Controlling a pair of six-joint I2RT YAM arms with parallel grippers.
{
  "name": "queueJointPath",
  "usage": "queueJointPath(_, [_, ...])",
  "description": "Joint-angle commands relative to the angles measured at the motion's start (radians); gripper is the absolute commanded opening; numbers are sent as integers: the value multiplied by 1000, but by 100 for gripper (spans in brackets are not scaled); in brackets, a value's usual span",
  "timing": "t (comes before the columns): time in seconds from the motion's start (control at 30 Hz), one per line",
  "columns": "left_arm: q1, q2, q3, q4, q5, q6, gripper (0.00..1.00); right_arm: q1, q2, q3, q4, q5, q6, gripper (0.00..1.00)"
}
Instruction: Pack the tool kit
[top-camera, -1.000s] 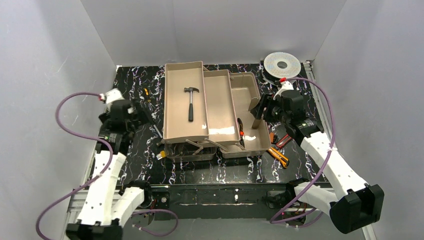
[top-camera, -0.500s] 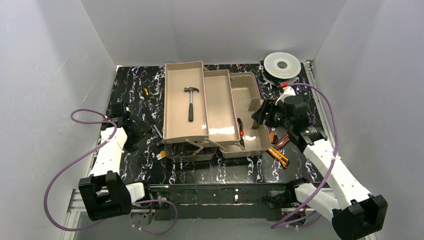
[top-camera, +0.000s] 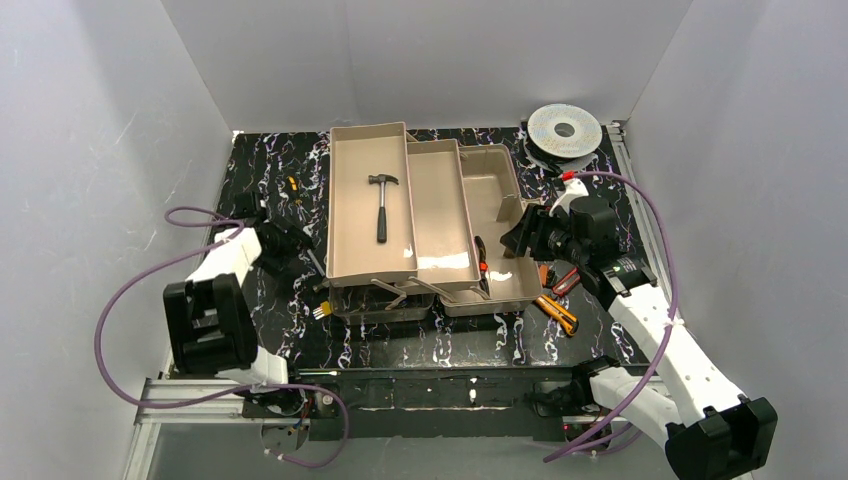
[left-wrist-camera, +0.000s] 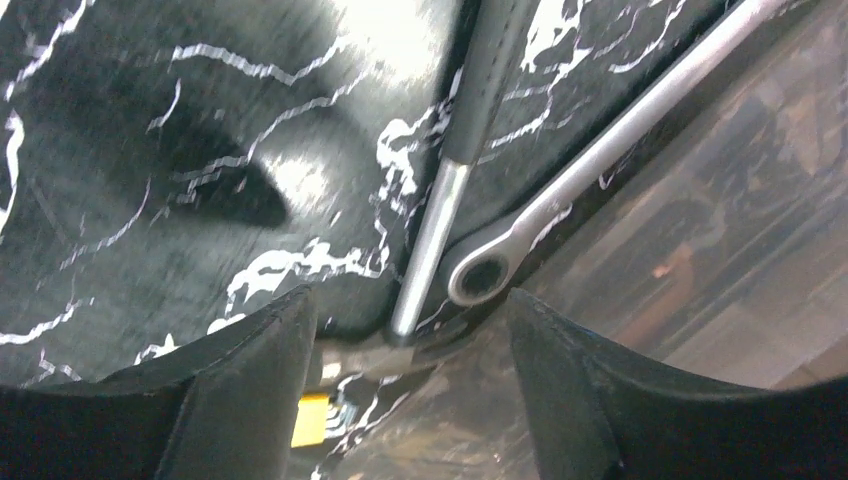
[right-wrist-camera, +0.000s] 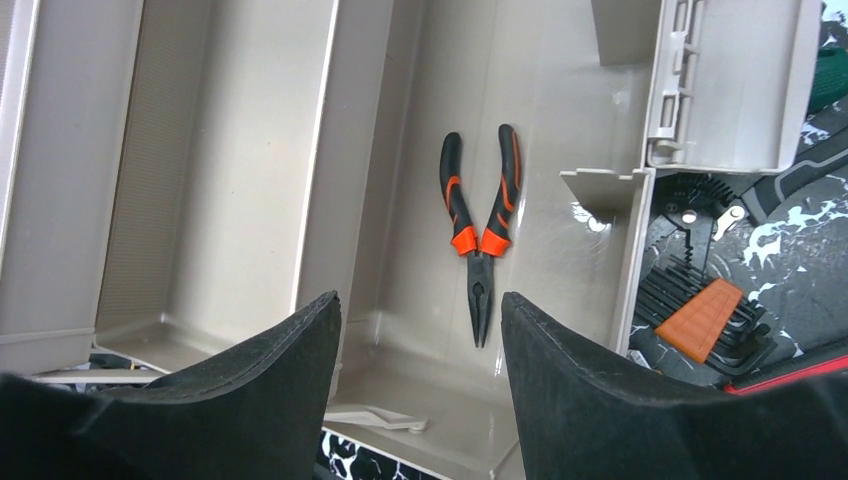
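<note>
The tan toolbox (top-camera: 497, 182) stands open mid-table with its two cantilever trays spread to the left. A hammer (top-camera: 381, 206) lies in the left tray (top-camera: 345, 200). Orange pliers (top-camera: 481, 262) lie in the base compartment and also show in the right wrist view (right-wrist-camera: 478, 232). My right gripper (top-camera: 519, 232) is open and empty over the base, above the pliers (right-wrist-camera: 420, 305). My left gripper (top-camera: 296, 250) is open and low over the mat at the toolbox's left side (left-wrist-camera: 410, 310). Just ahead of it lie a screwdriver shaft (left-wrist-camera: 432, 235) and a ring wrench (left-wrist-camera: 560, 205) against the translucent lid (left-wrist-camera: 720, 270).
A round silver-white spool (top-camera: 564, 130) sits at the back right. A yellow-orange knife (top-camera: 557, 313) and red-handled tools (top-camera: 566, 280) lie on the mat right of the toolbox. Small yellow bits lie at the left (top-camera: 292, 185) and at the toolbox's front-left corner (top-camera: 322, 311).
My left arm has swung down and forward, bringing its gripper low to the mat beside the toolbox's left side. My right gripper has shifted slightly toward the front over the base.
</note>
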Motion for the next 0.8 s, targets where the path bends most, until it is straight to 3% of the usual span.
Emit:
queueJointPath(0.0, [0,81,72,33,-36,-30,66,-1,-11,50,-27,-47,-4,67])
queueJointPath(0.2, [-46,214,150,31,-92,-36,61,6,-20,70,-56,-60,-10,67])
queueJointPath(0.47, [-139,355,312,-149,-298,-62,61,8,-20,92,-81,-61,-15,67])
queueJointPath(0.5, [-146,370,328,-181,-316,-71,60,8,-18,91,-81,-60,-14,67])
queueJointPath(0.6, [-148,430,383,-290,-374,-118,42,8,-14,93,-79,-57,-14,67])
queueJointPath(0.77, [-148,485,425,-400,-431,-173,33,8,-14,89,-76,-56,-14,67])
